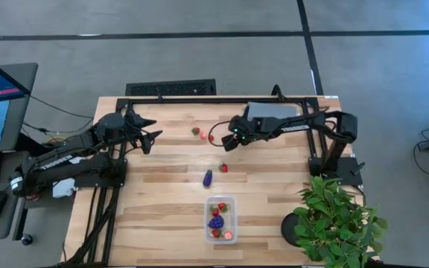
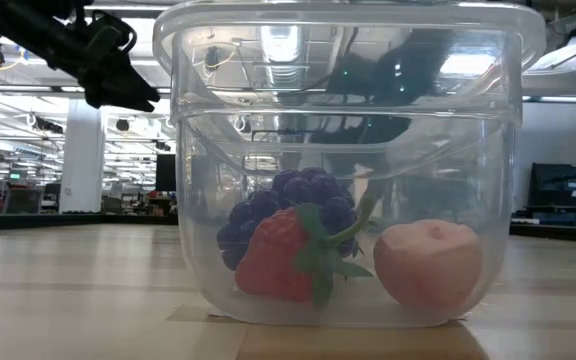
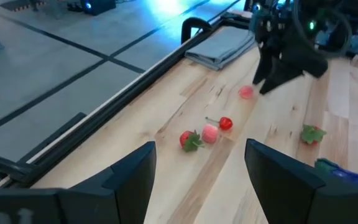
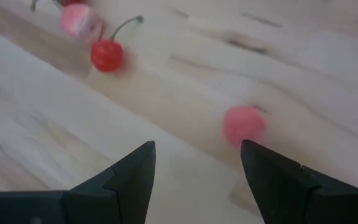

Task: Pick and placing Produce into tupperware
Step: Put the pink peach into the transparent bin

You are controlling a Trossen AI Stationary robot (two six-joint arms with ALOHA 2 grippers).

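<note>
Tabletop: right tool (image 4: 194, 163) open above pink fruit (image 4: 243, 124).

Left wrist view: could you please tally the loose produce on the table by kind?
Strawberries: 2
Pink pieces: 2
Red cherry: 1
Purple piece: 1
Total: 6
</note>
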